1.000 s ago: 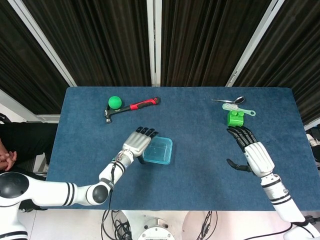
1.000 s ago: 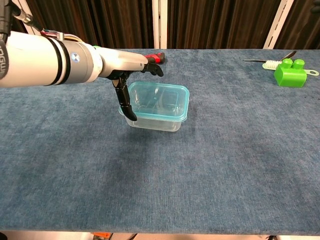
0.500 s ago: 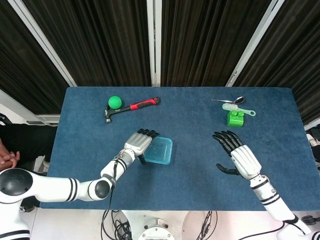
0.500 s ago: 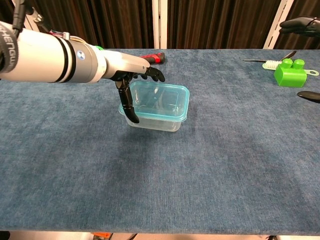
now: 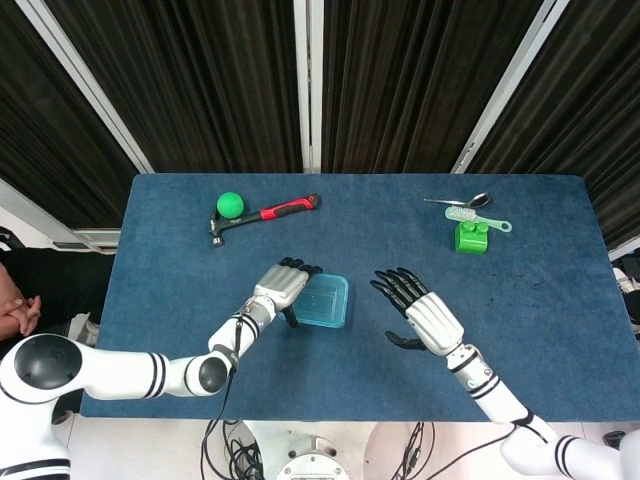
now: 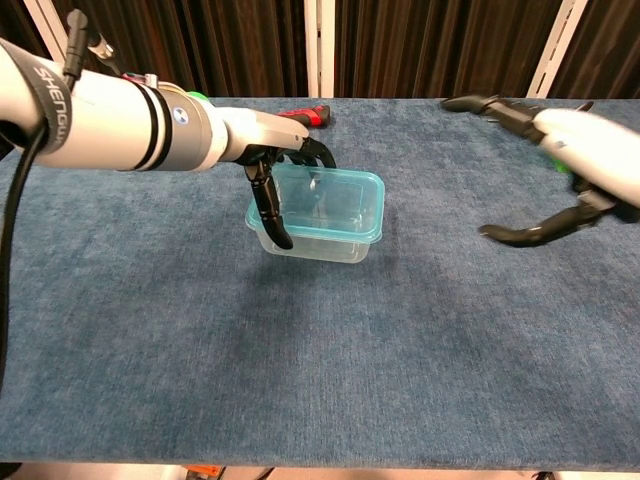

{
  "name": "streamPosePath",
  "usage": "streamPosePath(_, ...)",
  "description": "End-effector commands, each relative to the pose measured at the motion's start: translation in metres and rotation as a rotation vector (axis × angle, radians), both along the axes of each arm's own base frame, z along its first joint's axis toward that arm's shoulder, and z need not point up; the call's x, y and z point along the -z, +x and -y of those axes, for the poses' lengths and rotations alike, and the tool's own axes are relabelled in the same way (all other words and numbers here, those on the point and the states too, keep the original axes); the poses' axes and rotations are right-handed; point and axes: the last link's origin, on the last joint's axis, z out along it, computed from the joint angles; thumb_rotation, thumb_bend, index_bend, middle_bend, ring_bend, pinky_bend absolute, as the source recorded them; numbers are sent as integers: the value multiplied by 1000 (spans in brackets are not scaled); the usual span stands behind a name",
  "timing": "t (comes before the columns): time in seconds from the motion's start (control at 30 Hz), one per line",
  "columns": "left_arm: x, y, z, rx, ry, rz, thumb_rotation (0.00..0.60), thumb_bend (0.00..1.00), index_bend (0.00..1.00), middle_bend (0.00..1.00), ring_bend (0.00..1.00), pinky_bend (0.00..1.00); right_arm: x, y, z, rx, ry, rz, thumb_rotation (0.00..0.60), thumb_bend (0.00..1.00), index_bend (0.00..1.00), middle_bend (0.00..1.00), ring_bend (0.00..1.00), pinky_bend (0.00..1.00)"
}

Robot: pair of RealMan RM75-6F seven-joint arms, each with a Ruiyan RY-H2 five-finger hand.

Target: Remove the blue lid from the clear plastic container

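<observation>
1. Left arm: white with black bands, reaching in from the lower left low over the surface (image 5: 560,300); forearm runs toward the centre.
2. Left robot hand (image 5: 280,288): palm down, fingers (image 6: 316,152) extended forward and slightly spread; thumb (image 6: 273,212) pointing downward in the chest view; whether it grips anything cannot be told.
3. Right arm: enters from the lower right, forearm angled up and to the left.
4. Right robot hand (image 5: 420,312): raised above the surface, fingers (image 5: 392,284) spread apart, thumb (image 6: 525,233) held out to the side; holding nothing.
</observation>
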Motion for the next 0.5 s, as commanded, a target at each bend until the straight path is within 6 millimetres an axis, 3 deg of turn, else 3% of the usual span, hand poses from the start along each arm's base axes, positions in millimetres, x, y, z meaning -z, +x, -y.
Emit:
streamPosePath(0.03, 2, 1, 1, 7, 2, 0, 600, 0, 188, 190, 56, 50, 24, 15, 9, -54, 1, 29, 600, 180, 0, 0, 0, 0)
streamPosePath(0.5, 4, 1, 2, 7, -1, 10, 600, 0, 188, 194, 56, 54, 58, 33, 13, -138, 12, 39, 600, 202, 0, 0, 0, 0)
